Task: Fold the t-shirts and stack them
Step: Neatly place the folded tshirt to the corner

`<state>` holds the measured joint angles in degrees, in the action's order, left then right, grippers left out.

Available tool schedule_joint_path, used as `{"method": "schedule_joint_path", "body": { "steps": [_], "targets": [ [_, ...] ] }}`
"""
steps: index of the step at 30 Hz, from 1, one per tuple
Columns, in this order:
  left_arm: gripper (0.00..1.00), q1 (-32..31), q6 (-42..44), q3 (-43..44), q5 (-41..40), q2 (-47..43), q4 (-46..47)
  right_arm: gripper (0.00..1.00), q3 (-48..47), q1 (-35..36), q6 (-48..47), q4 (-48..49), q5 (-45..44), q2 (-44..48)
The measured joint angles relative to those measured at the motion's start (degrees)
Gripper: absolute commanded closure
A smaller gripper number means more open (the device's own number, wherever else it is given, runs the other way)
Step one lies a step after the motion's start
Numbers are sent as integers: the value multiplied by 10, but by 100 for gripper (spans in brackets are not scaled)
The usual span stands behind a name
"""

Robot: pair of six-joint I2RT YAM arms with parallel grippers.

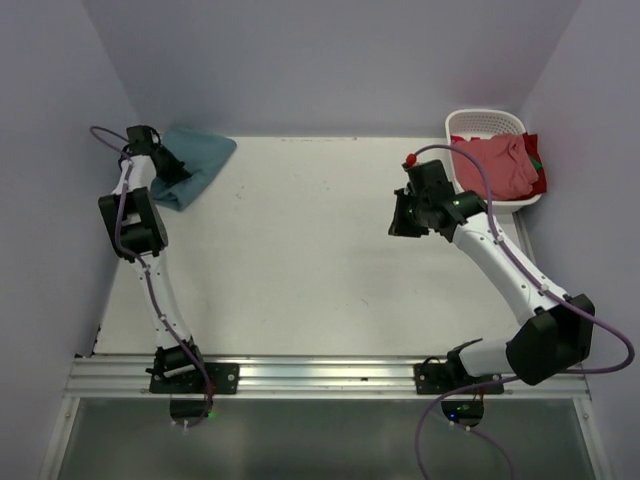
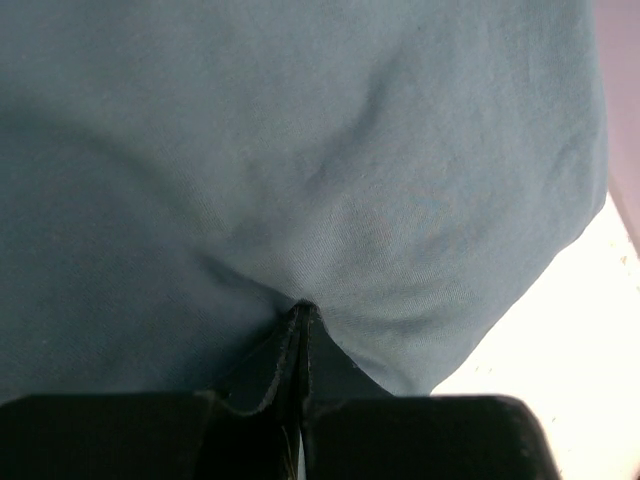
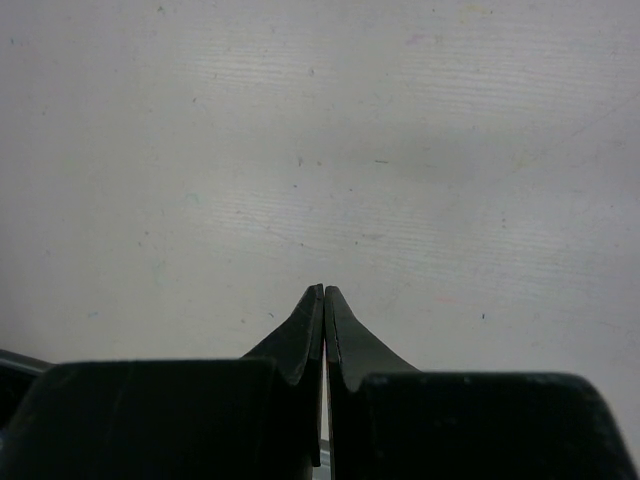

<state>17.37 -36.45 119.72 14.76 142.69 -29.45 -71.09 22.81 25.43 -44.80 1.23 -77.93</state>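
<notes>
T-shirt, teal, touched by closed left gripper; right gripper closed over table.

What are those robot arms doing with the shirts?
Their job is folding t-shirts. The left gripper is shut, its tips against the teal t-shirt at the far left corner of the table. The right gripper is shut and holds nothing, over bare table. The pink t-shirt lies in the white basket.
</notes>
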Motion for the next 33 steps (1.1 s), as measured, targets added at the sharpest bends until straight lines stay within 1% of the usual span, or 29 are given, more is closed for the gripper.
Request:
{"method": "schedule_joint_path", "body": {
  "steps": [3,6,11,16,22,24,29,30,31,32,33],
  "targets": [
    [100,17,-15,12,14,12,14,100,0,0,0,-1,4,-10],
    [100,29,-47,-11,28,8,48,100,0,0,0,-4,13,-26],
    [100,33,-116,-122,21,-38,151,100,0,0,0,-10,15,-36],
    [100,33,-192,-260,-6,-104,248,100,0,0,0,-9,16,-36],
    [100,20,-227,-365,-52,-173,308,100,9,0,0,-1,16,-36],
    [100,17,-237,-385,-63,-196,321,100,19,0,0,2,19,-36],
    [100,8,-262,-389,-79,-240,359,100,40,0,0,6,26,-34],
    [84,6,-267,-392,-82,-255,365,100,42,0,0,7,28,-34],
    [75,4,-269,-394,-84,-265,368,100,43,0,0,7,28,-34],
    [68,1,-273,-394,-89,-279,366,100,44,0,0,9,28,-33],
    [61,-3,-274,-397,-93,-294,362,91,44,0,0,10,28,-33]
  ]
}}
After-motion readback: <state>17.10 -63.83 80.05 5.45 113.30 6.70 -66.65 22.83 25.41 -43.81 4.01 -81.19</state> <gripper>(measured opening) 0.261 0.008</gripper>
